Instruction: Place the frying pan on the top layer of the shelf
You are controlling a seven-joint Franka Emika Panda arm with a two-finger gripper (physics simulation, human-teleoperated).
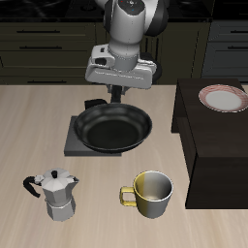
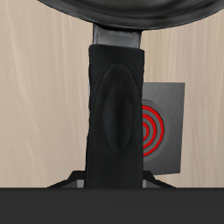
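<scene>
A light wooden table [image 1: 39, 126] fills the scene, with dark cabinets [image 1: 48, 44] behind it. The shelf [image 1: 208, 145], a large dark box-like unit with a flat top, stands along one side of the table. A red-rimmed plate [image 1: 225, 98] lies on its top, toward the back.

The grey robot arm [image 1: 131, 29] reaches down from the back of the table over the frying pan [image 1: 114, 127]. The round black pan sits near the middle of the table, over a grey square burner plate [image 1: 76, 139] whose corner shows beside it; whether the pan rests on the plate or is raised above it cannot be told. The pan is well apart from the shelf top.

The gripper [image 1: 115, 94] is at the pan's handle. In the wrist view the long black handle [image 2: 115, 105] runs straight up the middle, but the fingers cannot be made out, so its opening and hold cannot be told. The burner's red coil [image 2: 155, 129] shows beside the handle.

Near the front edge stand a silver moka pot [image 1: 57, 193] and a yellowish mug [image 1: 149, 193], apart from each other.
</scene>
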